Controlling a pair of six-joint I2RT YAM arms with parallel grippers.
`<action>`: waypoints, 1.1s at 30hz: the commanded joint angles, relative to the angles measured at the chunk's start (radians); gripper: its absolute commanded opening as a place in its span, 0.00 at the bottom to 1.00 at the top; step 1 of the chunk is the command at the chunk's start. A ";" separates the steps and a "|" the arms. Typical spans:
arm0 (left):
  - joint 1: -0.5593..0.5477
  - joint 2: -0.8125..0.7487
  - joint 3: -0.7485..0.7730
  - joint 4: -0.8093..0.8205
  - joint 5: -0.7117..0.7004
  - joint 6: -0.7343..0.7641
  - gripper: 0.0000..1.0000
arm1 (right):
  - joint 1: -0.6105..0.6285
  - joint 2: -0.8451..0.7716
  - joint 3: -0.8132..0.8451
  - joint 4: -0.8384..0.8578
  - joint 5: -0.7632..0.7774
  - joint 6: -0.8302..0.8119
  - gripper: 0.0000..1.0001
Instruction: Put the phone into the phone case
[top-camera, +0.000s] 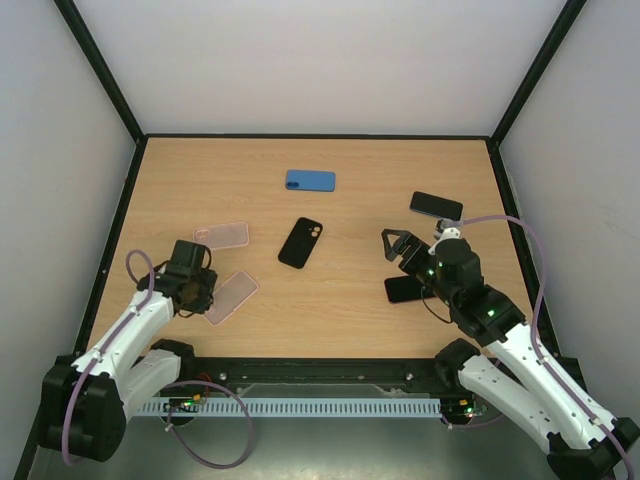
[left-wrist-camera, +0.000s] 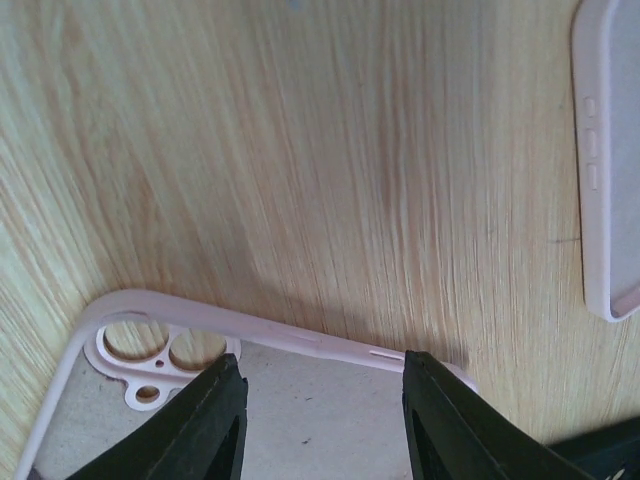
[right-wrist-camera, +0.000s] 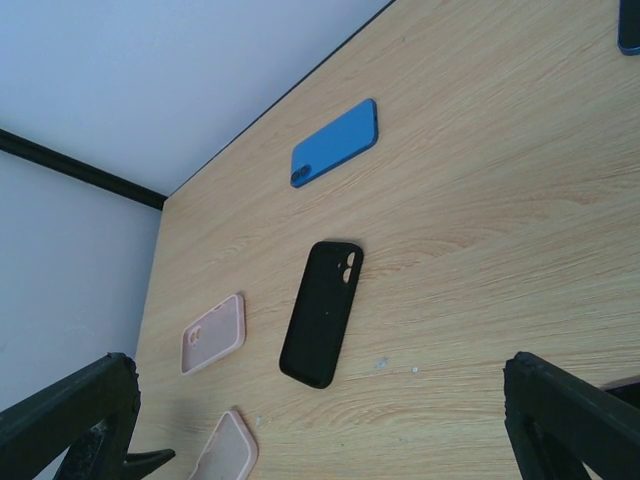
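1. Left gripper (left-wrist-camera: 322, 372): jaws partly apart with nothing clamped. Its fingers (left-wrist-camera: 210, 430) are over the middle of one long side of the clear pink case (left-wrist-camera: 310, 415), which lies flat on the table (top-camera: 330, 330), open side apparently up. I cannot tell if the tips touch the rim.
2. Second pink case (top-camera: 222, 236): just behind the first and apart from it, untouched.
3. Black case (top-camera: 302, 242): mid-table and angled. The blue phone (top-camera: 310, 180) sits farther back, and both are well clear of the arms.
4. Right gripper (top-camera: 393, 246): spread wide and empty, hanging above the table.
5. Dark phone (top-camera: 403, 289): flat on the table just beside and below the right wrist, not in any case. Second dark phone (top-camera: 436, 206) lies toward the back right. Both are well apart from the pink case.
6. Risks:
   - The thin, flexible case rim could buckle or skid when the left jaws shut, leaving the case rotated.
   - A phone lying flat offers the right fingers little edge, so the pinch may slip or push the phone across the wood.
   - With three phones and three cases, a mismatched pair would not seat.
   - If the phone's camera end is turned away from the cutout, it will jam at the rim.
   - Both arms must meet mid-table, so a collision is possible.
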 joint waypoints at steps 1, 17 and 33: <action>0.006 -0.011 -0.023 -0.003 0.037 -0.121 0.45 | -0.004 -0.016 -0.013 0.015 0.019 0.006 0.97; 0.017 0.017 -0.084 0.085 0.068 -0.318 0.43 | -0.004 -0.032 -0.027 0.005 0.027 0.009 0.97; 0.050 0.145 -0.091 0.156 0.110 -0.348 0.29 | -0.004 -0.017 -0.023 0.010 0.016 0.019 0.98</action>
